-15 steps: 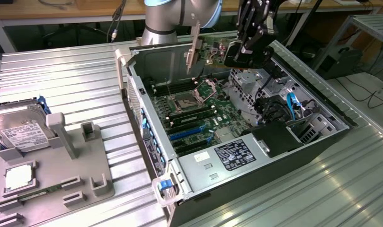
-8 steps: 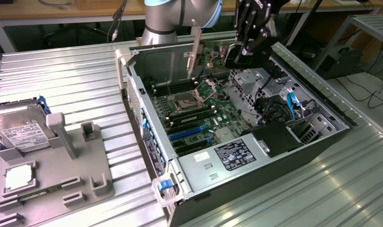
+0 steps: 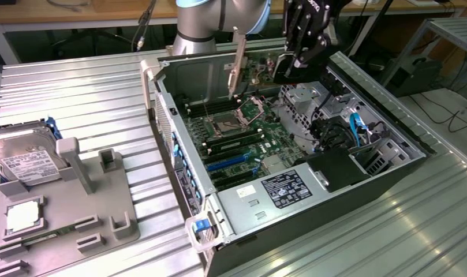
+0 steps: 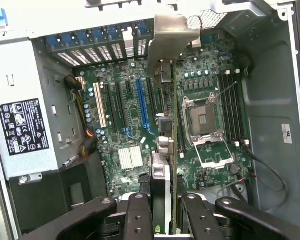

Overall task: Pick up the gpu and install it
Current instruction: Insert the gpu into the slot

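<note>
My gripper (image 3: 293, 60) hangs over the open computer case (image 3: 179, 167), shut on the gpu (image 3: 253, 72). The card is held on edge, and its silver bracket (image 3: 236, 63) points down toward the motherboard (image 3: 241, 144). In the wrist view the gpu (image 4: 166, 165) runs edge-on from between my black fingers (image 4: 139, 217) out to the bracket (image 4: 172, 35), which reaches the rear slot openings. The card floats above the board, beside the blue expansion slot (image 4: 140, 102) and the CPU socket (image 4: 202, 120), touching neither. The fan face is hidden.
A power supply (image 3: 283, 187) with a black label fills the case's near end. Blue cables (image 3: 355, 130) and drive cages sit on the exterior view's right. A grey fixture (image 3: 64, 213) on the exterior view's left carries a hard drive (image 3: 21, 156) and a small square chip (image 3: 21, 216).
</note>
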### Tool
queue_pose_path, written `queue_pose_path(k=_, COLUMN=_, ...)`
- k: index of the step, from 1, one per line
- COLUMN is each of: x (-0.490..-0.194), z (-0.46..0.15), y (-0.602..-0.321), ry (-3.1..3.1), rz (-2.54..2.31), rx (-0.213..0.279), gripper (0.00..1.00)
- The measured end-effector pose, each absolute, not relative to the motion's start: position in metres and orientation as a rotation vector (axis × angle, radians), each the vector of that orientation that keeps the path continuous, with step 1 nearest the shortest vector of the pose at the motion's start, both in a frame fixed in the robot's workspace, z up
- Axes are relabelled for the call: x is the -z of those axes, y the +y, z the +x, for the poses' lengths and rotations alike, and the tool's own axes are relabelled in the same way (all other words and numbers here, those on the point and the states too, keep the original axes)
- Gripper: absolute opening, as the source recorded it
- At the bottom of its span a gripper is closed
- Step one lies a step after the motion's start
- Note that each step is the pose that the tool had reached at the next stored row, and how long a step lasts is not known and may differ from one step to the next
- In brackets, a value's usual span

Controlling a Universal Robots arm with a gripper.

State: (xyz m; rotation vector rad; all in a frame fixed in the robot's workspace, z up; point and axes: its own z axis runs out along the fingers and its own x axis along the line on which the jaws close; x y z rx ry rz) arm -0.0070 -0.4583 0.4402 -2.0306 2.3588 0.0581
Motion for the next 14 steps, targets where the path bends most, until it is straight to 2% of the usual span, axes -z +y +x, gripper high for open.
queue_pose_path(k=14, x=-0.410, z=-0.009, y=-0.451, ry=2.253, rz=-2.121, rx=-0.031, gripper=0.28)
